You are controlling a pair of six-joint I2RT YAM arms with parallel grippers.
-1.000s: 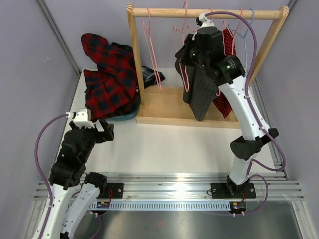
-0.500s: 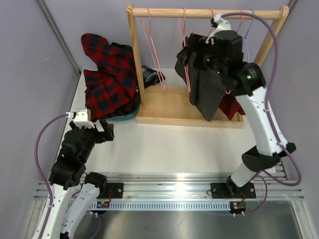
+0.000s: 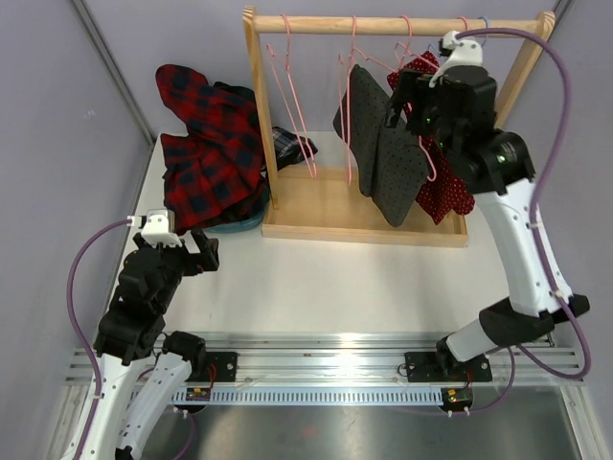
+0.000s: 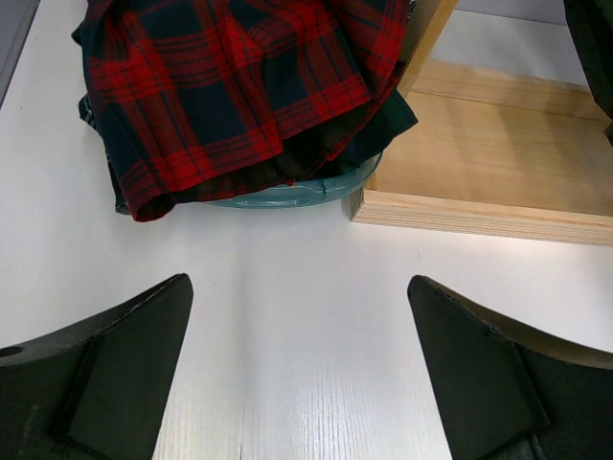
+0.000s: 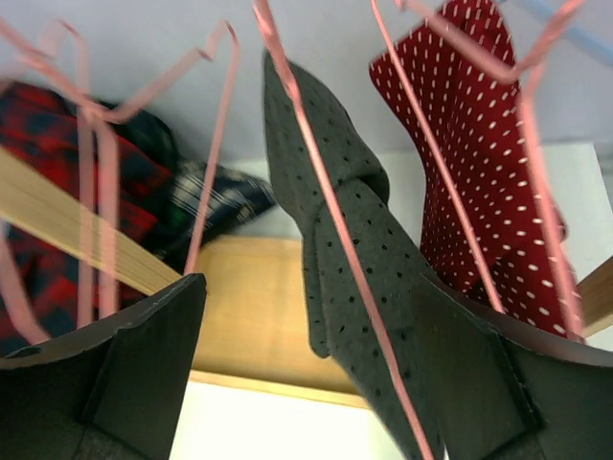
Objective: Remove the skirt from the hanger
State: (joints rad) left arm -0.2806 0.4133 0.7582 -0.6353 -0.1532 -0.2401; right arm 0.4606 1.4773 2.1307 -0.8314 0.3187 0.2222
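The right gripper (image 3: 400,102) is raised at hanger height inside the clothes rack, its fingers spread wide and clamped on nothing. In the wrist view the dark grey dotted skirt (image 5: 354,259) hangs straight ahead, in line with the gap between the open fingers but touching neither. It is on its pink wire hanger (image 5: 327,206), hooked over the wooden rail (image 3: 383,25). Just to the right hangs a red polka-dot garment (image 5: 479,144).

The left gripper (image 4: 302,316) is held well above the white table (image 3: 326,287), fingers likewise apart and empty – well away from the skirt. Ahead of it, red plaid garments (image 4: 239,86) are heaped over a teal basin (image 4: 297,195) beside the rack's wooden base (image 4: 488,153). Pale lilac walls (image 3: 57,125) close in the table.
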